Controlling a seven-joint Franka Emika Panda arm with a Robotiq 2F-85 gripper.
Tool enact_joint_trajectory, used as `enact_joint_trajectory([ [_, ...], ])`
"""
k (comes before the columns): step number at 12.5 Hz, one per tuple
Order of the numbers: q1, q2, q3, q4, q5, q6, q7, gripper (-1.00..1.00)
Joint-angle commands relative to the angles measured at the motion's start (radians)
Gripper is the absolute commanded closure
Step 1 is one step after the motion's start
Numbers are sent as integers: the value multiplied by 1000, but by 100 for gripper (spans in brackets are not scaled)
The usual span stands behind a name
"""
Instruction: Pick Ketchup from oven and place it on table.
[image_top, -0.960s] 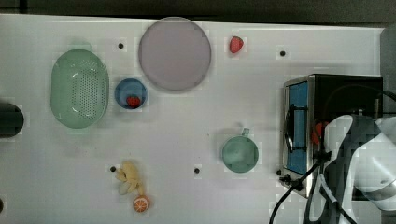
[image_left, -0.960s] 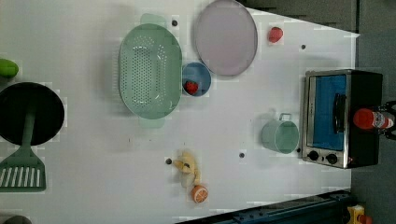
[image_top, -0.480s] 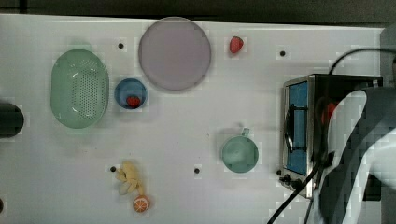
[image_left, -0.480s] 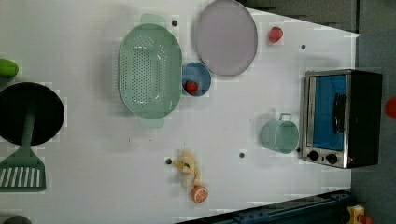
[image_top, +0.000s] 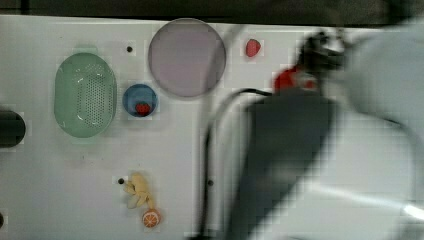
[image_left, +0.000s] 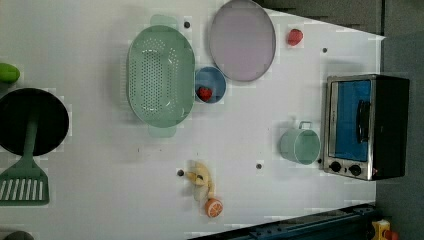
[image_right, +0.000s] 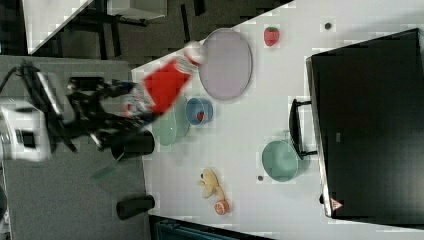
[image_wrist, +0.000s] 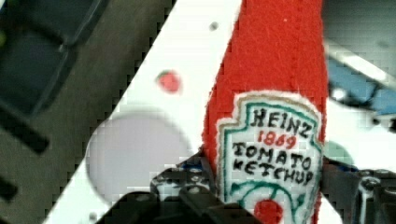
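In the top view, the blurred arm (image_top: 320, 150) fills the 3 o'clock side of the table (image_top: 60, 200). The Ketchup (image_top: 289, 79) shows as a red patch at the arm's 12 o'clock edge, well apart from the strawberry (image_top: 253, 47) and the grey plate (image_top: 186, 57) toward 9 o'clock.

In the left view, the oven (image_left: 367, 126) stands at the table's 3 o'clock edge, door shut, with the green cup (image_left: 299, 145) just beside it at 9 o'clock. The colander (image_left: 160, 82) and blue bowl (image_left: 210, 85) sit toward 11 o'clock.

In the right view, the gripper (image_right: 127, 112) is clamped on the Ketchup's lower end and holds it in the air, tilted, cap toward 1 o'clock, near the plate.

In the wrist view, the black fingers (image_wrist: 187, 186) grasp the bottle at its label.
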Motion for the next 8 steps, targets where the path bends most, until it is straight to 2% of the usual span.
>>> enact_joint_trajectory([
  [1,40,55,109,-87,1,-41,23,-29],
  [4,44,55,162,-219,1,-21,24,-29],
  [8,41,57,151,-467,1,228,24,-29],
])
